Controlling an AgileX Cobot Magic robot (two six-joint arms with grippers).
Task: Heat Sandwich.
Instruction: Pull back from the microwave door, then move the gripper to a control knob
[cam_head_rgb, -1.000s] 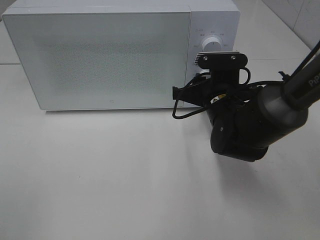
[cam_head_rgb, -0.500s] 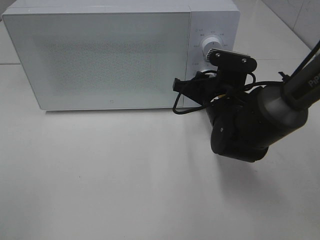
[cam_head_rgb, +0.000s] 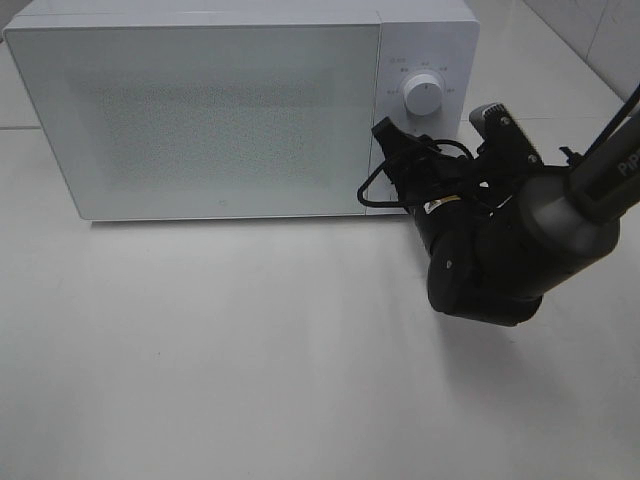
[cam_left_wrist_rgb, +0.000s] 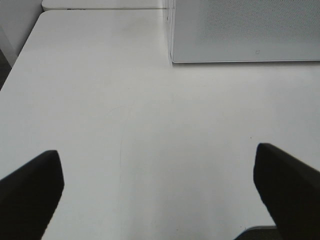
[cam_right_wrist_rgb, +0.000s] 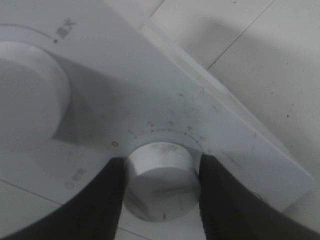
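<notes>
None of the three views shows the sandwich, so where it lies cannot be told. The thing that blocks any look at it is the microwave (cam_head_rgb: 200, 110). Its wide speckled door (cam_head_rgb: 210, 130) sits flush with the front, and nothing shows through it.

Beside the door, at the microwave's right end, a narrow control panel (cam_head_rgb: 445, 40) carries an upper knob (cam_head_rgb: 422, 95), round and white with small printed marks around it. The lower knob (cam_right_wrist_rgb: 162, 172) below it shows only in the right wrist view. It is a short white cylinder in a recessed ring, with an arc of fine ticks and numerals above it, a small red mark at the arc's start and a thin line across its face.

The right gripper (cam_right_wrist_rgb: 161, 160) is at this lower knob. Its two dark fingers (cam_right_wrist_rgb: 107, 200) press against opposite sides of the knob, pinching it. In the high view the black wrist and right arm (cam_head_rgb: 510, 250) cover the panel's lower half, with a looped black cable (cam_head_rgb: 372, 188) hanging in front of the door's edge.

The microwave stands on a white table (cam_head_rgb: 250, 350). The left gripper (cam_left_wrist_rgb: 160, 192) hangs over the table well off the microwave's left corner, its jaws spread wide with nothing between them.
</notes>
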